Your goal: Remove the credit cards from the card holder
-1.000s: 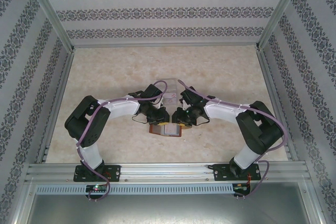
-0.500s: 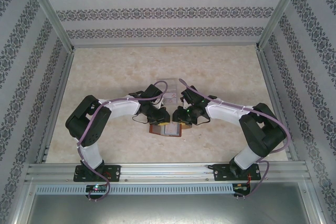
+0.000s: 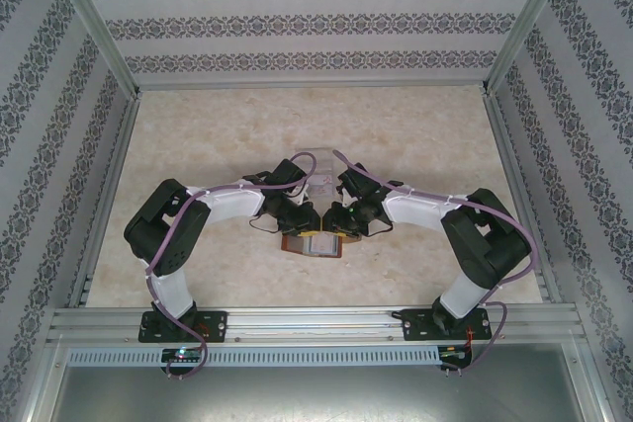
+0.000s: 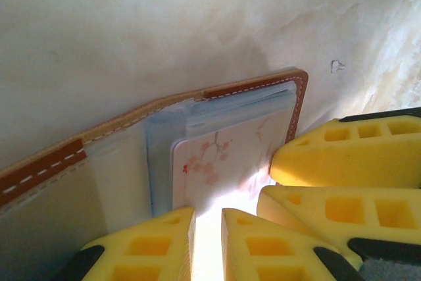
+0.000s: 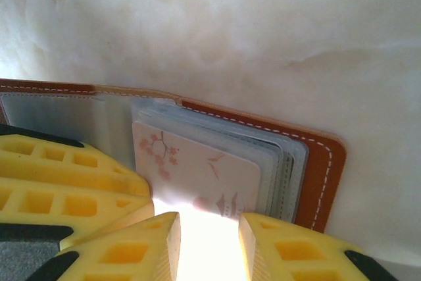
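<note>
Pincer on the left [image 4: 209, 218], blocky yellow fingers a sliver apart, sits at the smooth blossom-printed card [image 4: 223, 156]. The card is tucked in the open, white-stitched leather wallet [image 4: 256, 89], flat on the marbled bench [image 4: 164, 24]. Right pincer [image 5: 209, 225] gapes wider at that card's edge.

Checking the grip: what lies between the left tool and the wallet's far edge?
Left wrist view: a blossom-printed card in grey-blue pockets lies between the left tool and the wallet edge.
</note>
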